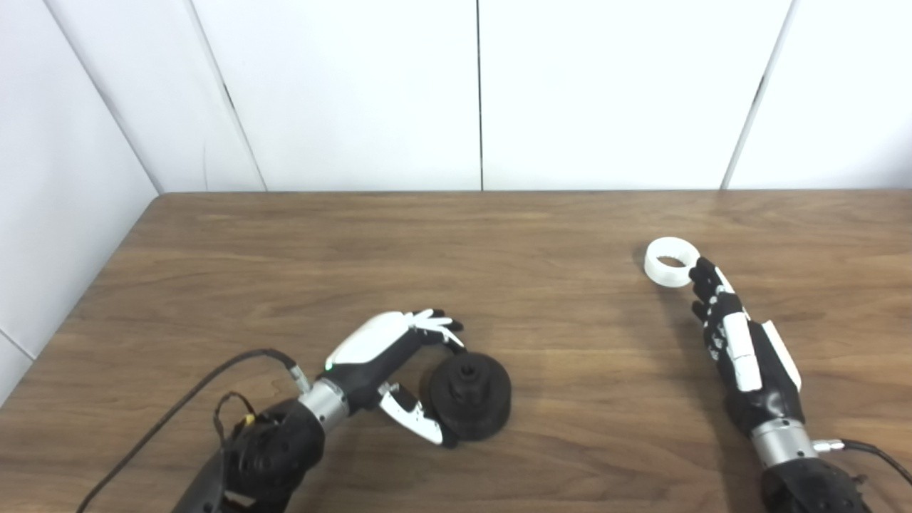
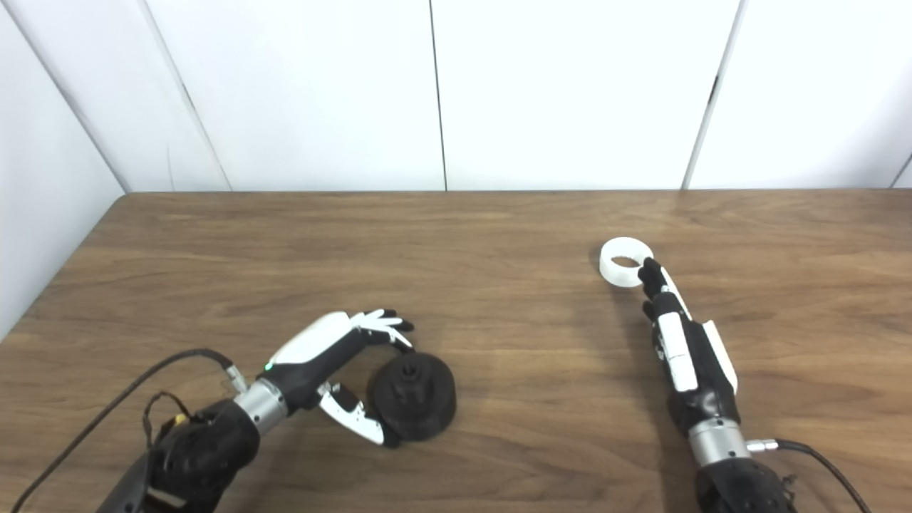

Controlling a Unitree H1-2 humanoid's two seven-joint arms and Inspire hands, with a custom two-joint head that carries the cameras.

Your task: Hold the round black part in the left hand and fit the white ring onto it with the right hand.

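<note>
We see a wooden table (image 1: 499, 235) with streaky brown grain, backed by plain white wall panels (image 1: 356, 92) with thin dark seams. The round black part (image 1: 470, 396) is a matte, stepped disc with a raised hub and a small hole in the middle; it lies flat on the table at about 6 o'clock of the scene. The left hand (image 1: 388, 356), glossy white shell over black, sits at the part's 9 o'clock, fingers (image 1: 434, 324) curled over the rim at 11 o'clock and thumb (image 1: 417, 420) low at 7 o'clock. The fingers are spread around the part, not clamped; whether they touch it we cannot tell.

The white ring (image 1: 670, 261) is a short, smooth plastic band, lying flat at about 2 o'clock of the scene, well apart from the black part. The right hand (image 1: 734, 335) lies stretched out at the ring's 5 o'clock, fingers extended and holding nothing, fingertips (image 1: 702, 271) at the ring's edge.

The right eye view shows a fingertip (image 2: 648, 269) overlapping the ring's rim more clearly; the left eye view shows more of the left wall.
</note>
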